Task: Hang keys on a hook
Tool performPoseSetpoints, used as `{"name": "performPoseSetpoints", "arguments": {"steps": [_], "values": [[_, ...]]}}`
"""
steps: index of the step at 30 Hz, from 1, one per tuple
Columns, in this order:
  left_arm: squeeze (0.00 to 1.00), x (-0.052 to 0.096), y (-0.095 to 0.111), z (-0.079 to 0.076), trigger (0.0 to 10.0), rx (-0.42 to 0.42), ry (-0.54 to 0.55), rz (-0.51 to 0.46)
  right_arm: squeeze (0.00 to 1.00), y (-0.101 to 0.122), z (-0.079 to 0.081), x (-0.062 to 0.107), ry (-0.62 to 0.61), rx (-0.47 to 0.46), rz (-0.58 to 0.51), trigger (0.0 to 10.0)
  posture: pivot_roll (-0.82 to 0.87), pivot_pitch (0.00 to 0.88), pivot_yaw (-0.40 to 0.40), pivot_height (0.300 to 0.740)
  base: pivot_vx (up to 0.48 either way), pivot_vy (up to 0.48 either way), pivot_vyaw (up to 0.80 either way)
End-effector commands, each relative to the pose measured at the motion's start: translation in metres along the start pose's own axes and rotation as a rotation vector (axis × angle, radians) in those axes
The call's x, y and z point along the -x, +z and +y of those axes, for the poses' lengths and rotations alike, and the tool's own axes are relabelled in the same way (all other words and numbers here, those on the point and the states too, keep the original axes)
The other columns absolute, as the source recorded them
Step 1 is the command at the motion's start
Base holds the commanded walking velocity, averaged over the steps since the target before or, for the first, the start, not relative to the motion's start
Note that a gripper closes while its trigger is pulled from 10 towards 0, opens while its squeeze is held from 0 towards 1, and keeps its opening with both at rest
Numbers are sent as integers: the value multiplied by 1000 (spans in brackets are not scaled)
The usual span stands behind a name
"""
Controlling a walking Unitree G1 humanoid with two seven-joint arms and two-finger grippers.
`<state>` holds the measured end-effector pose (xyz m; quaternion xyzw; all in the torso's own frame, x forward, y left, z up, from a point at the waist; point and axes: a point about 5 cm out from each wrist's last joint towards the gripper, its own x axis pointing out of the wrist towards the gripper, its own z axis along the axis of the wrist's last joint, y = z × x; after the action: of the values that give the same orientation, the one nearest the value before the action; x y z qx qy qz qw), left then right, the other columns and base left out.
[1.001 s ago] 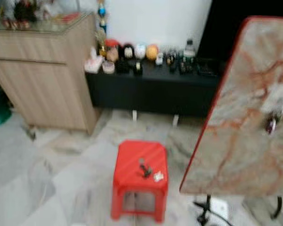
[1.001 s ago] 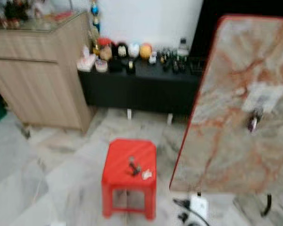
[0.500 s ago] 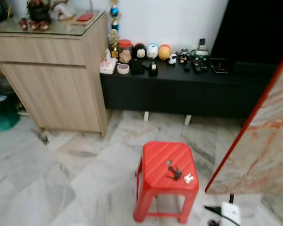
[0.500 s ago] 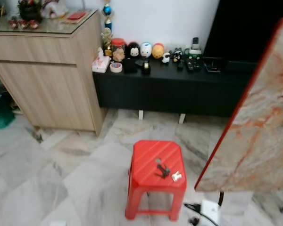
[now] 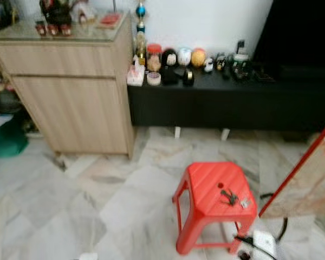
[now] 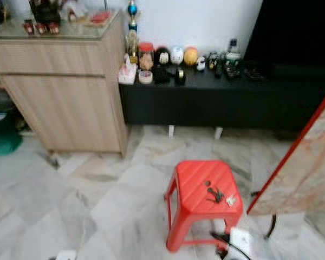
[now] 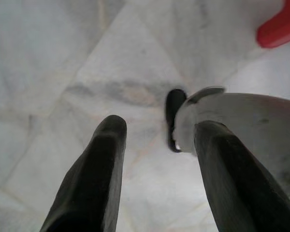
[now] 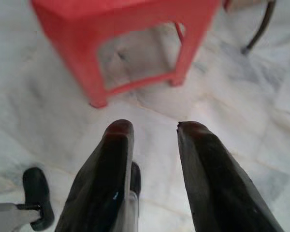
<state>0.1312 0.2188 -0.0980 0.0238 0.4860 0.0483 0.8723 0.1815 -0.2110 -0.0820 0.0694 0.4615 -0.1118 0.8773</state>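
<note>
While both arms are moving, left hand (image 7: 154, 179) and right hand (image 8: 157, 164) open and empty, the keys (image 5: 229, 196) wait ahead on the red stool (image 5: 206, 184) for pickup.

**Floor, stool and low shelf**

A grey-veined marble floor (image 5: 70, 195) carries everything here. Near the right stands a red plastic stool (image 5: 214, 203), and on its seat lies a dark bunch of keys (image 5: 228, 196) with a small white tag (image 5: 244, 204) just beside it. The robot's white right gripper (image 5: 264, 242) with a black cable is above the floor in front of the stool's near right leg. At the far left stands a wooden cabinet (image 5: 76, 92) with small ornaments on its glass top. To its right, against the far wall, a low black shelf (image 5: 227, 103) bears a row of round figurines, jars and dark gadgets
</note>
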Motion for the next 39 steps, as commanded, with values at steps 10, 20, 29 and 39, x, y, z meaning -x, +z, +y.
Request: {"name": "performPoseSetpoints", "arguments": {"steps": [10, 20, 29, 39], "values": [[0, 0, -3, -8, 10000, -2, -29, 15, 0, -3, -12, 1, -33, -3, 7, 10000, 83, 0, -50, 740, 0, 0, 0], [0, 0, -2, -9, 10000, -38, -33, 13, 0, -3, -12, 1, -31, 1, 7, 10000, 84, 0, -52, 740, 0, -222, 0], [0, 0, -2, -8, 10000, -44, -34, 12, 0, -3, -12, 1, -30, 2, 7, 10000, 83, 0, -52, 740, 0, -474, 0], [0, 0, -2, -8, 10000, -32, -29, 14, 0, -3, -11, 1, -30, 3, 7, 10000, 82, 0, -51, 740, 0, -126, 0]]}}
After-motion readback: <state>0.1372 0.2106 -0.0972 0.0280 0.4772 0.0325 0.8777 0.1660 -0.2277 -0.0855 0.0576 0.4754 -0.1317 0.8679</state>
